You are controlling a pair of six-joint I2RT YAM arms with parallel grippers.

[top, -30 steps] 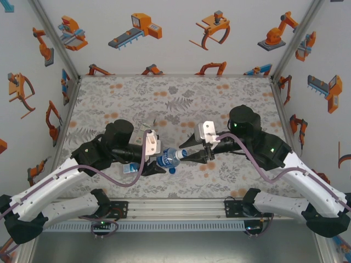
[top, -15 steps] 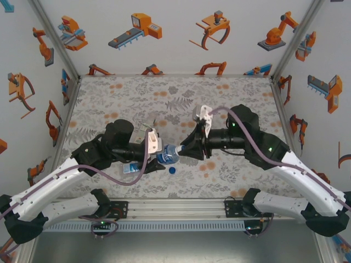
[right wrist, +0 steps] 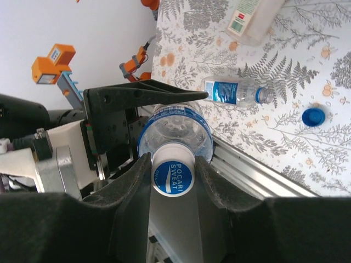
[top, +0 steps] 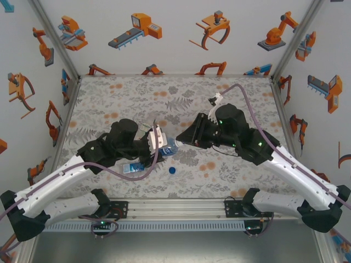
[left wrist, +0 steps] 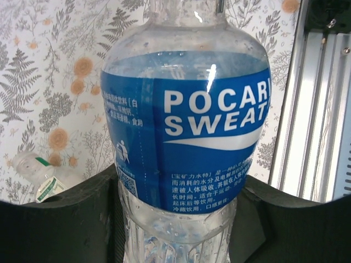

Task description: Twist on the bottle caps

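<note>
Nearest, a loose cap [top: 172,170] lies on the tabletop [top: 230,104], with a second bottle [top: 131,168] on its side to its left. Just beyond, mid-scene, the left end effector [top: 162,144] is clenched around the body of the bottle [left wrist: 186,126]. It holds the bottle sideways, long axis running left to right, neck toward the right arm. The right end effector [top: 184,138] meets that neck head-on, clamped on the cap [right wrist: 173,176], which sits at the bottle's mouth in line with that axis. How far it is threaded I cannot tell. The twist looks to be the right arm's job, turning about that shared line; any tilt could cross-thread it. A slim bottle [right wrist: 252,19] lies apart on the tabletop.
</note>
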